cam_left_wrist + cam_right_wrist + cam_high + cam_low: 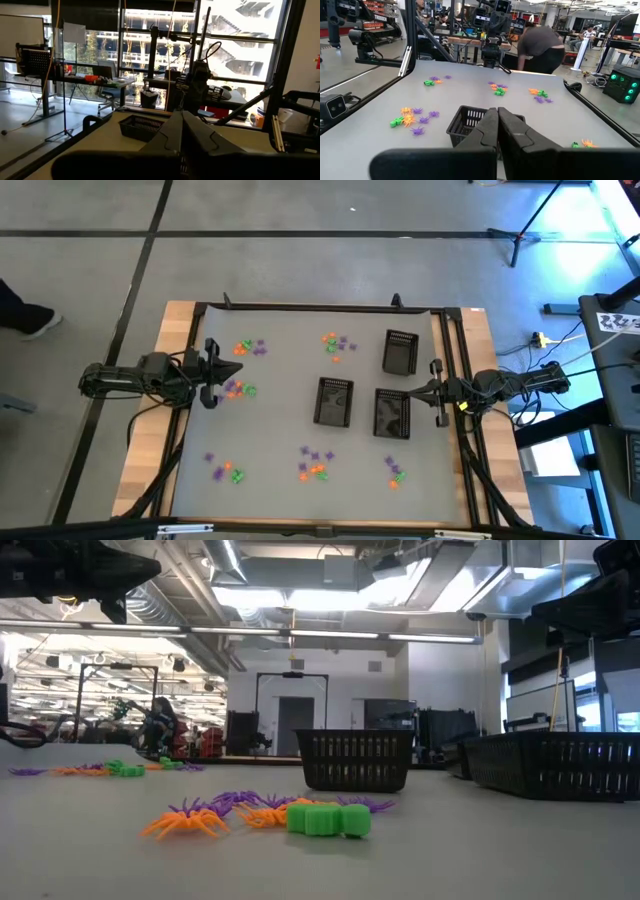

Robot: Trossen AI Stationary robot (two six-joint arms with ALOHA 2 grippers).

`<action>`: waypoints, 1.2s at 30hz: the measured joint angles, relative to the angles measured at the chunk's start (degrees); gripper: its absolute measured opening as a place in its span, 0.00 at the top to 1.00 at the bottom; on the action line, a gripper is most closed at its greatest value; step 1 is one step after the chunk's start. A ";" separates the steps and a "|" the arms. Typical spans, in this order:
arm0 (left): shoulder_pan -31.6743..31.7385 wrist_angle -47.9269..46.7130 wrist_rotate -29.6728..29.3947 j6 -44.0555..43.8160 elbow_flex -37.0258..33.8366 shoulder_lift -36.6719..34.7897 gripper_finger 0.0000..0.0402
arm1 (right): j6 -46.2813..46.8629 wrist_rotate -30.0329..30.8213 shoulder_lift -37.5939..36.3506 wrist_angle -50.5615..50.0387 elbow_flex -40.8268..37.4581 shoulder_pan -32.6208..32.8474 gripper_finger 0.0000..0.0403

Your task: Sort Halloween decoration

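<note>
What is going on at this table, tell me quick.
Nothing is being handled yet. Small orange, green and purple plastic trinkets lie in scattered clusters on the grey table, and none can be seen inside the three black rectangular mesh baskets standing towards the right. The left gripper is shut and empty at the table's left edge near one cluster; the right gripper is shut and empty at the right edge beside the baskets. Sorting has not begun.
</note>
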 joint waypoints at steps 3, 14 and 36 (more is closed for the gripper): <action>0.00 0.02 0.00 0.00 0.00 0.00 1.00 | 0.02 0.00 -0.02 0.00 -0.02 0.00 0.98; 0.00 0.02 0.00 0.00 0.00 0.00 1.00 | -0.03 0.00 0.00 0.39 -0.02 0.00 0.98; 0.01 0.02 0.00 0.00 -0.01 0.00 1.00 | 0.00 0.46 -0.02 10.43 0.00 0.00 0.98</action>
